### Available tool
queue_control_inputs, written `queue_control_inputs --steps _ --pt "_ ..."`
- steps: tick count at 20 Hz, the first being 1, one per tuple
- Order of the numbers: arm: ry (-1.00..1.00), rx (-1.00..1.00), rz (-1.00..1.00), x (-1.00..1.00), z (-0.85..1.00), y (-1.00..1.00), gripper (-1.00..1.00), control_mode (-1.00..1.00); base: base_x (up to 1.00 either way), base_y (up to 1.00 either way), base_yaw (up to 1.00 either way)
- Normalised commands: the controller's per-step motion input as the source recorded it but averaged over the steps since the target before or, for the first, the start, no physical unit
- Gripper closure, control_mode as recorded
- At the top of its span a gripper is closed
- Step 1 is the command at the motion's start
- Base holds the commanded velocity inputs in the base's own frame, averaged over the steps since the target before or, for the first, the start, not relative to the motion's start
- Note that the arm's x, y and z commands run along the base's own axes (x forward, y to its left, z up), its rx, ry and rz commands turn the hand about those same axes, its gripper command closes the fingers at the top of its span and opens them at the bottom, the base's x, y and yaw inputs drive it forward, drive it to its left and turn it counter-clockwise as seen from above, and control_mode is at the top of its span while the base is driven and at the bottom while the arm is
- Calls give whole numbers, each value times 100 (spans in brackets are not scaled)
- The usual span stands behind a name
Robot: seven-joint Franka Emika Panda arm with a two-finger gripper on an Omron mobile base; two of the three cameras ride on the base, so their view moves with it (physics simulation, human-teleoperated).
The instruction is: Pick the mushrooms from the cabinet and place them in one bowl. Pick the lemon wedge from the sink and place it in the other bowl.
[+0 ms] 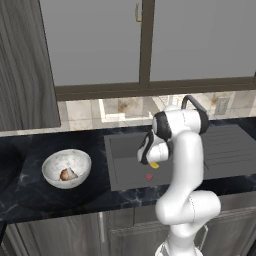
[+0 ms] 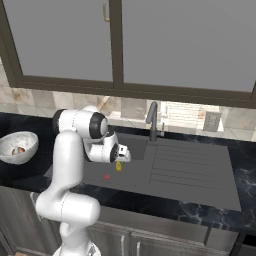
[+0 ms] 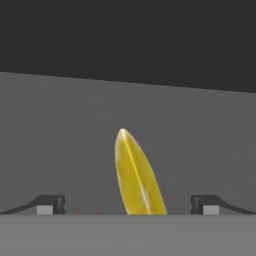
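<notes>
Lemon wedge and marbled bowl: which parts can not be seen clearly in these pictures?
- Lemon wedge: in the hand view its lower end is cut off by the bottom band.
- Lemon wedge, left base view: partly hidden behind the arm.
- Marbled bowl: in the right base view cut off by the left edge.

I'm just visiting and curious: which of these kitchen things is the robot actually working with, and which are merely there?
Part of the job:
- lemon wedge
- sink
- marbled bowl holding a mushroom
- open gripper

Just there:
- faucet
- glass-paned cabinets
- wall outlet
- small red spot
</notes>
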Motion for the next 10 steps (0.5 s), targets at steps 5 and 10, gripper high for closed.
queue_control_inputs --steps 5,10 --pt "0 0 1 31 -15 -12 -100 -100 0 0 0" --pt "4 0 2 33 -15 -20 -100 -100 0 0 0"
